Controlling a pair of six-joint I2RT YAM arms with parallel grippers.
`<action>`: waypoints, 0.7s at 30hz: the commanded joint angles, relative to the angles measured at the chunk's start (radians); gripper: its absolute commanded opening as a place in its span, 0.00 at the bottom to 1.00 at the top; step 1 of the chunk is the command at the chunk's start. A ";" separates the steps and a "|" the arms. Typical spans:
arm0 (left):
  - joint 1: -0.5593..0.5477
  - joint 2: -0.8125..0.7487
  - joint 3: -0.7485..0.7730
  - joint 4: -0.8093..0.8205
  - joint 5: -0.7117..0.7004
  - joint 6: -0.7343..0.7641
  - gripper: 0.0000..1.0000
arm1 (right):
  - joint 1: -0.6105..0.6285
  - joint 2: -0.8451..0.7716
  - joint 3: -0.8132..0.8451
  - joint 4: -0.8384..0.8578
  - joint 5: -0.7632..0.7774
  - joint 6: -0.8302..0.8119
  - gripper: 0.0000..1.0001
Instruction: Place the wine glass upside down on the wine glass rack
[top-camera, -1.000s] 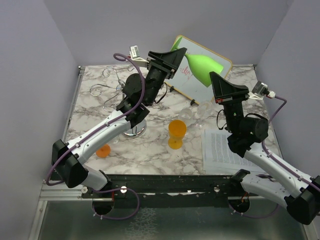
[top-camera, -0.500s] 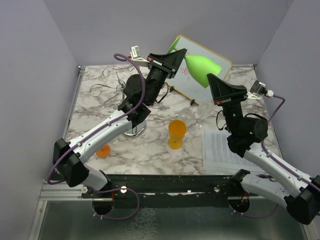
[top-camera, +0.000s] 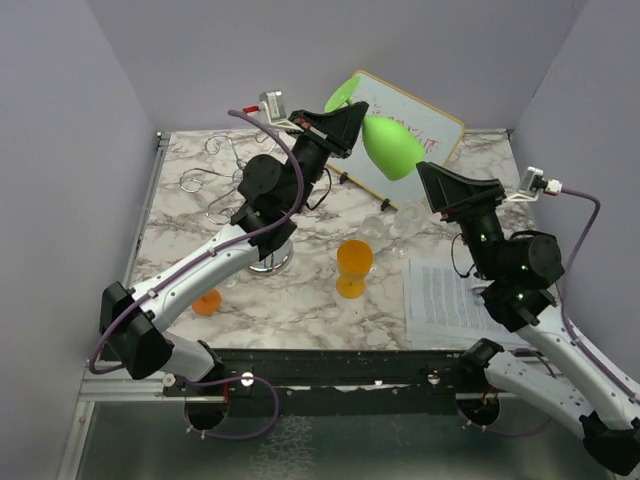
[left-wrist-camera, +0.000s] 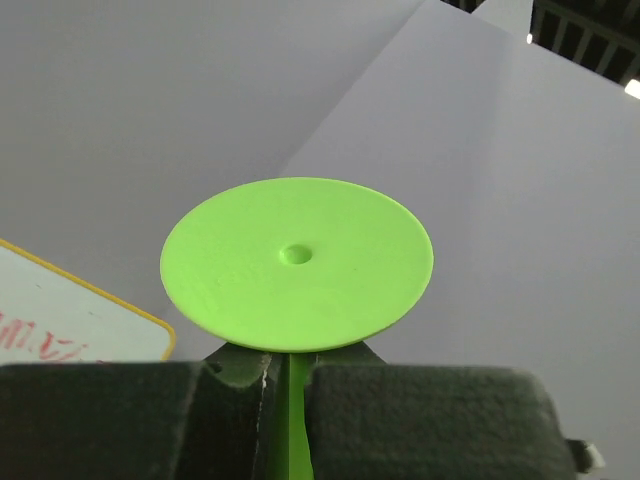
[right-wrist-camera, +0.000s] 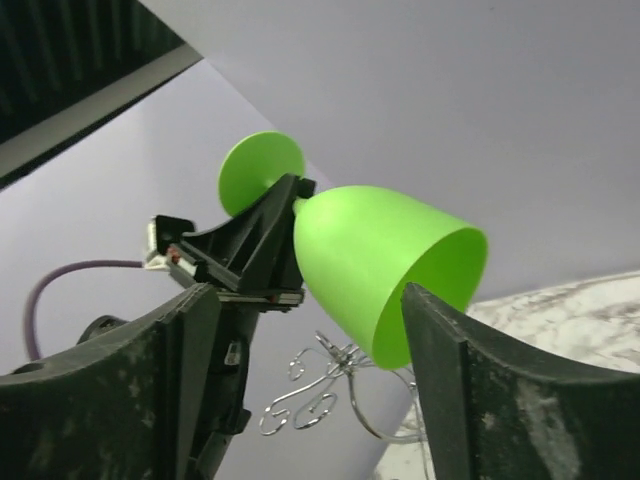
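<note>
- Wine glass (top-camera: 392, 148), bright green, up in the air, tipped sideways, stem pinched by left gripper (left-wrist-camera: 288, 372)
- right gripper (right-wrist-camera: 310, 330) spread wide, near the bowl

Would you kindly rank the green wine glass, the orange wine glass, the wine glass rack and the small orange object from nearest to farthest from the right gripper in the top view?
From the right gripper:
1. the green wine glass, just off its tips, up in the air
2. the orange wine glass, mid-table
3. the wine glass rack, left of centre
4. the small orange object, near left
</note>
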 joint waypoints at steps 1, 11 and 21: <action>-0.002 -0.063 -0.001 0.062 0.122 0.389 0.00 | 0.007 -0.093 0.139 -0.456 0.109 -0.170 0.82; -0.002 -0.072 -0.017 0.048 0.588 0.799 0.00 | 0.006 0.055 0.553 -0.834 -0.218 -0.129 0.83; -0.002 -0.066 -0.022 -0.035 0.743 0.887 0.00 | 0.006 0.247 0.754 -0.916 -0.279 -0.005 0.73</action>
